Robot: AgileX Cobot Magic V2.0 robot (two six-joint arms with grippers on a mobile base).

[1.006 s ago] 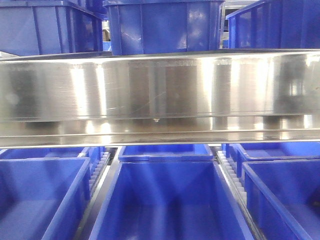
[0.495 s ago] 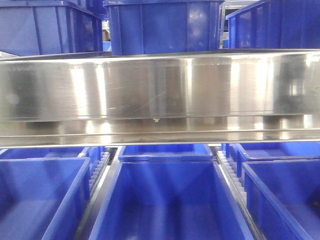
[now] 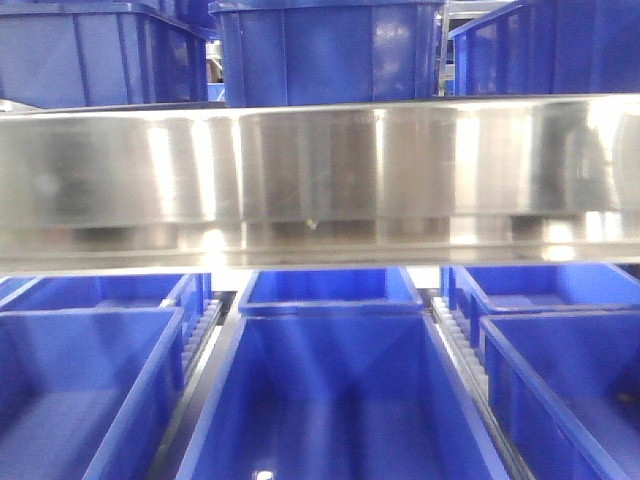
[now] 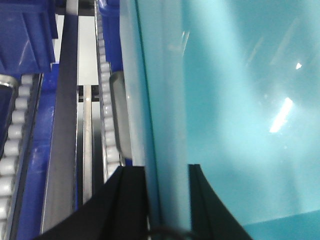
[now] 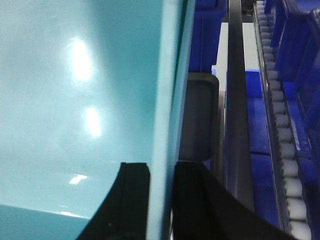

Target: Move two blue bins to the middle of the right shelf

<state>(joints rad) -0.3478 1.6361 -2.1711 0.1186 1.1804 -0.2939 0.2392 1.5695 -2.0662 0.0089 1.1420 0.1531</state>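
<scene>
Below the brushed stainless steel shelf level [image 3: 320,170], which fills the front view with its wide shiny rail, sits an open-top blue plastic bin [image 3: 330,400]. It is centred, flanked by white roller tracks [image 3: 460,345] and neighbouring blue bins [image 3: 80,390]. More blue bins on the upper level [image 3: 330,50] stand above the rail.

The left gripper [image 4: 162,170] straddles one side wall of a bin, black fingers [image 4: 127,200] pressed against both faces, so the jaws are clamped on the wall. The right gripper [image 5: 161,170] does the same on the opposite wall, also clamped. The wall reads teal in the wrist views. Rollers run alongside, but this is a bin on the upper level, not the centre bin.

The bin looks empty, so probably light. It is rigid moulded plastic, but the thin walls may flex. The glossy surface is likely slippery. The best hold is at the rim of the two long walls, opposed, as now. Keep both sides level when raising, or it could twist out.
</scene>
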